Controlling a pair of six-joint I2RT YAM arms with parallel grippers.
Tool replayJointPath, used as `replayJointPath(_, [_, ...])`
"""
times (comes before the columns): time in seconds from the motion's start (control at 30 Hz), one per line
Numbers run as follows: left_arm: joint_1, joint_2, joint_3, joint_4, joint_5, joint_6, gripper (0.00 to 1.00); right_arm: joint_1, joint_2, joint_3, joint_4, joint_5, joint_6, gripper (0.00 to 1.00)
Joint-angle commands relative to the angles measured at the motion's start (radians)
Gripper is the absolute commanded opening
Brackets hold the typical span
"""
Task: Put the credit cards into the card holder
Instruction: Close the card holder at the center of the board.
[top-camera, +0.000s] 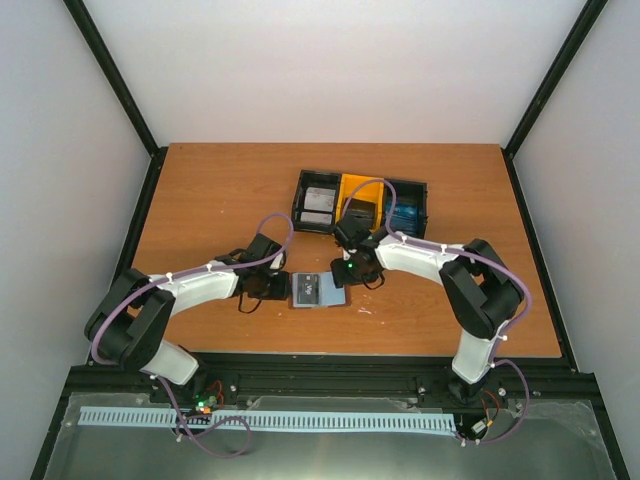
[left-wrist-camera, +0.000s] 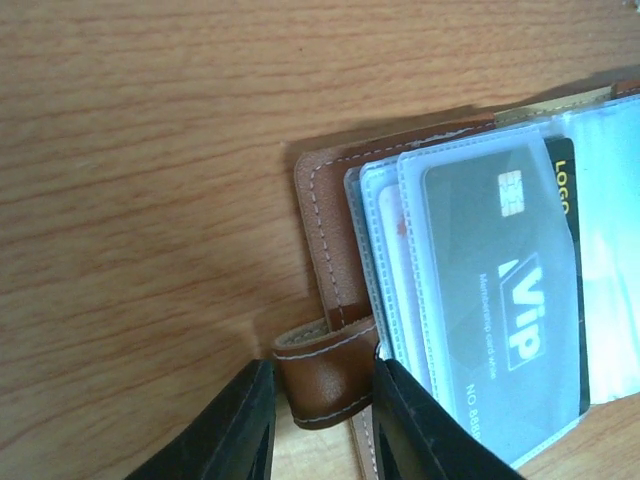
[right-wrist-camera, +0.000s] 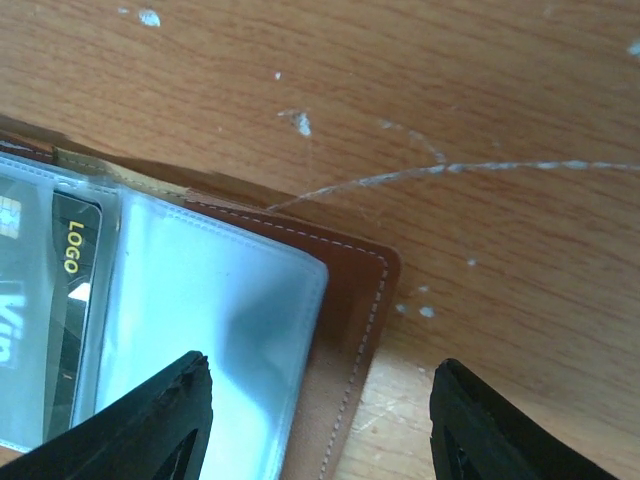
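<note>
The brown card holder (top-camera: 318, 291) lies open on the table between my two grippers. In the left wrist view its clear sleeves hold a dark VIP card (left-wrist-camera: 500, 300). My left gripper (left-wrist-camera: 325, 430) is closing on the holder's brown strap tab (left-wrist-camera: 322, 372) at its left edge. My right gripper (right-wrist-camera: 320, 430) is open wide, straddling the holder's right edge (right-wrist-camera: 350, 330), over an empty pale sleeve (right-wrist-camera: 200, 320). The dark card's end also shows in the right wrist view (right-wrist-camera: 75, 300). More credit cards sit in the tray: whitish-grey (top-camera: 319, 205), dark (top-camera: 358, 212) and blue (top-camera: 405, 215).
The black-and-yellow three-compartment tray (top-camera: 300, 190) stands at the back middle, just behind my right wrist (top-camera: 350, 235). White scratch marks (right-wrist-camera: 450, 168) cross the wooden table right of the holder. Black frame posts rise at the table's far corners.
</note>
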Motion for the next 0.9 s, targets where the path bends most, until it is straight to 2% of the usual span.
replayJointPath(0.0, [0.004, 0.027, -0.013, 0.021, 0.046, 0.034, 0.25, -0.007, 0.040, 0.029, -0.010, -0.061, -0.020, 0.59])
replayJointPath(0.1, [0.004, 0.034, -0.009, 0.033, 0.053, 0.011, 0.10, -0.008, 0.047, 0.024, 0.004, -0.106, -0.004, 0.59])
replayJointPath(0.23, [0.004, 0.017, -0.013, 0.034, 0.050, -0.004, 0.01, -0.015, 0.048, 0.016, 0.027, -0.150, 0.029, 0.59])
replayJointPath(0.37, [0.004, -0.007, -0.010, 0.039, 0.076, -0.013, 0.01, -0.031, 0.048, 0.011, 0.043, -0.175, 0.047, 0.59])
replayJointPath(0.6, [0.009, -0.077, 0.005, 0.038, 0.118, -0.027, 0.01, -0.076, 0.021, -0.030, 0.137, -0.334, 0.066, 0.59])
replayJointPath(0.87, [0.069, -0.189, -0.008, 0.088, 0.296, -0.040, 0.01, -0.103, -0.002, -0.081, 0.179, -0.363, 0.122, 0.63])
